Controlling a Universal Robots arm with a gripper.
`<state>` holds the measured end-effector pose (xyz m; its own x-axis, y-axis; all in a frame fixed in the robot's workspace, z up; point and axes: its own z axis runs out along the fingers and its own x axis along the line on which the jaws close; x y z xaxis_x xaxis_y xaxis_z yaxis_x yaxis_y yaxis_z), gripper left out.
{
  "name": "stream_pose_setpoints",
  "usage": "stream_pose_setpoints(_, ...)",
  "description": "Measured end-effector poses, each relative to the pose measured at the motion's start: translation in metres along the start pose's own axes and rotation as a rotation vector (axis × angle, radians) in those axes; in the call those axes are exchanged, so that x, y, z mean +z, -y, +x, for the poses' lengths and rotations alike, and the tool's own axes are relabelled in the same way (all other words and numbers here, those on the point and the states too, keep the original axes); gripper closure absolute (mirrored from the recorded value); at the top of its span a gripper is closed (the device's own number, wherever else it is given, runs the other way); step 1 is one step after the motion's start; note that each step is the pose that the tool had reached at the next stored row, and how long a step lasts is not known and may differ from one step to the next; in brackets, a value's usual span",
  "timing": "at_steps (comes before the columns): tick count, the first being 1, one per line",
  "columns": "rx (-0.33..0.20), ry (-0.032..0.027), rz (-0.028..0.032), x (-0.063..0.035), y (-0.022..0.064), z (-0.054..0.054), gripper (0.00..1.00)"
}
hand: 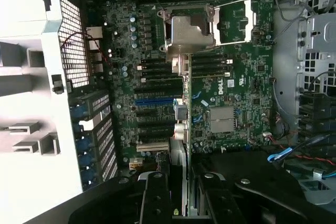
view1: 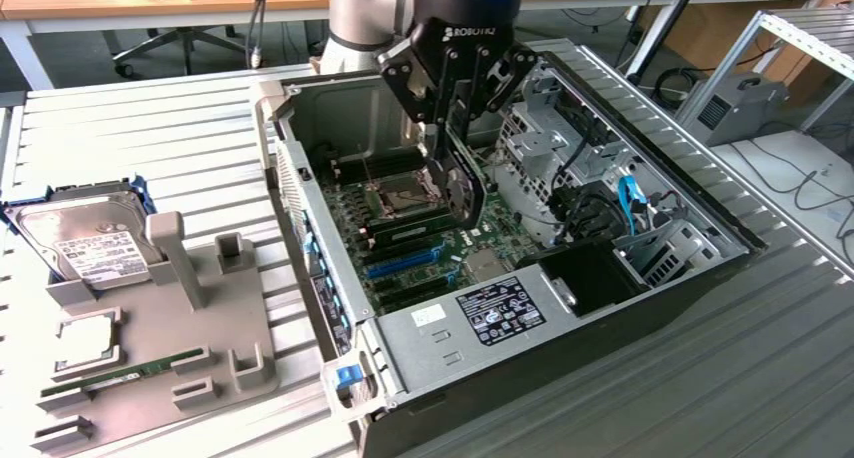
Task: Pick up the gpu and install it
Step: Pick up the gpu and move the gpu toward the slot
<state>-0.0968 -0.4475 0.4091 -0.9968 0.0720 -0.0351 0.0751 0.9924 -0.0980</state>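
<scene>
Since the pincer (view1: pixel 445 148) is clenched on the gpu (view1: pixel 461 193), we reckon the card is still held high, about at the case's top, well above the board (hand: pixel 236 77). It hangs straight below the pincer, thin edge toward the wrist camera, and its long axis lies about level over the board as far as we can tell. The blue slot (view1: pixel 400 265) sits just toward the exterior view's left of the card's near end, but well below it. Not seated yet, we'd say.
</scene>
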Motion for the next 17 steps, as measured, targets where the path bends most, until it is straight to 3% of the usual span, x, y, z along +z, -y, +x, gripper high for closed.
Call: stream_pose_setpoints(17, -0.001, 0.0016, 0.0228, 0.0058, -0.0015, -0.012, 0.74)
